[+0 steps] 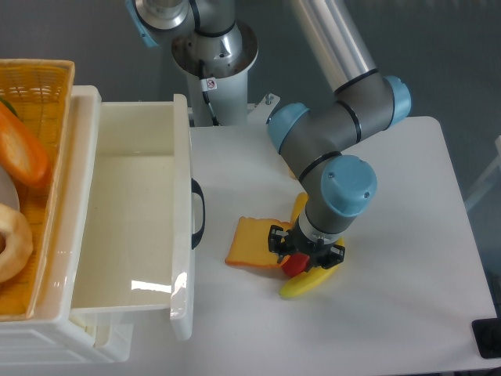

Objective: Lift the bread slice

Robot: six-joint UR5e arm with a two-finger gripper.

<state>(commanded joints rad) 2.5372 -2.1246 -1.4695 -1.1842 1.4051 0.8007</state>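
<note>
The bread slice [252,243] lies flat on the white table [407,204], a yellow-orange square with a darker crust edge. My gripper [305,249] points down at the slice's right edge, low over the table. Its black fingers [275,238] stand apart, so it looks open, with one finger at the bread's right edge. A small red thing [293,265] shows just below the gripper. The wrist hides whatever lies directly under it. I cannot tell if a finger touches the slice.
A curved yellow banana [311,283] lies under and beside the gripper, a separate yellow-orange piece showing behind [300,207]. An open white drawer [133,219] with a black handle [198,213] stands to the left. A wicker basket [35,86] of toy food sits at the far left.
</note>
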